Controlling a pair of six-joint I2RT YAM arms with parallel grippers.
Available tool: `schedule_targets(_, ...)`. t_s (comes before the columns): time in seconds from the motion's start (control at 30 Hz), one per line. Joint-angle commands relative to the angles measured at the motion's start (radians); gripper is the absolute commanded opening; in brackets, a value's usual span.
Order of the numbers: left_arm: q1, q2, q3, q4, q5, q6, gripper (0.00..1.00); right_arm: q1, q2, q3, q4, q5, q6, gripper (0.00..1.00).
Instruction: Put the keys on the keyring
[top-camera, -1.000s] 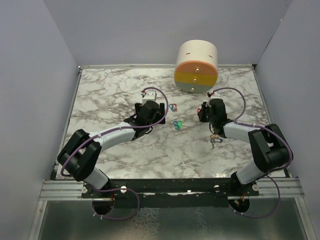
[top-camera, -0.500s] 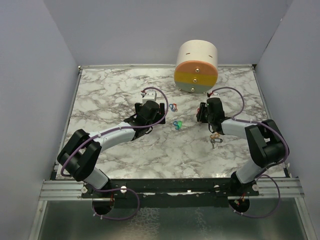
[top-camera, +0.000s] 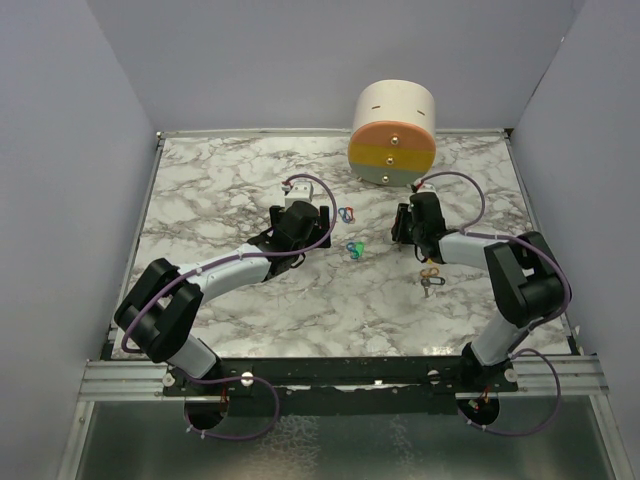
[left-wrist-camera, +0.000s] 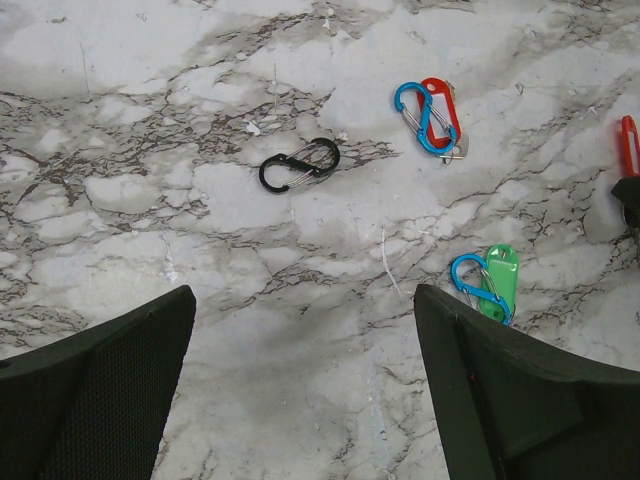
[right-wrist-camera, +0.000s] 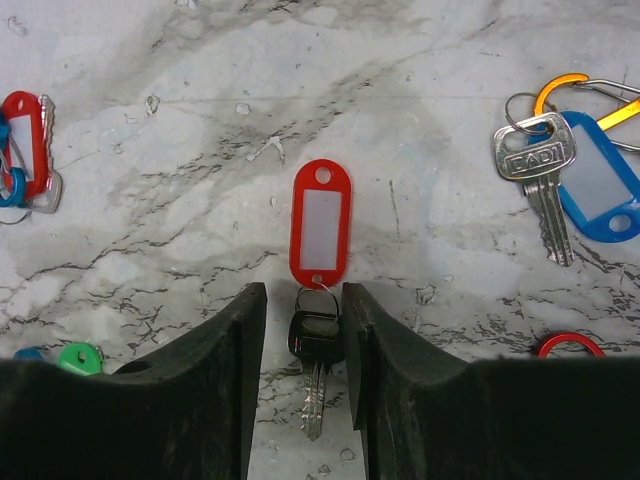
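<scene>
Right arm (top-camera: 465, 248) has been swung slightly leftward since a second ago. Right jaws are held narrowly open astride the black-headed key (right-wrist-camera: 314, 345), which lies flat on the tabletop (right-wrist-camera: 450, 60), joined to a red tag (right-wrist-camera: 320, 222). Left jaws are held wide open and empty; the key is judged light, stiff and slippery, best pinched across its plastic head.

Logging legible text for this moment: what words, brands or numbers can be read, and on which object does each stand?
"EADI": stamped on the head of the silver key, right wrist view; the first letter is uncertain.
No text: the red tag and the blue tag have blank label windows.
No text: the striped cylinder shows no writing.
Nothing else is readable.
</scene>
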Motion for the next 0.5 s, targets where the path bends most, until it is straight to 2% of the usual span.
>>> schedule_targets(0.0, 0.006, 0.005, -0.001, 0.020, -0.013, -0.002, 0.93, -0.006, 0.025, 0.035, -0.022, 0.032, 0.008, 0.38)
schedule_targets(0.47, 0.010, 0.009, 0.001, 0.022, -0.012, 0.000, 0.93, -0.007, 0.154, 0.183, -0.146, 0.086, 0.013, 0.40)
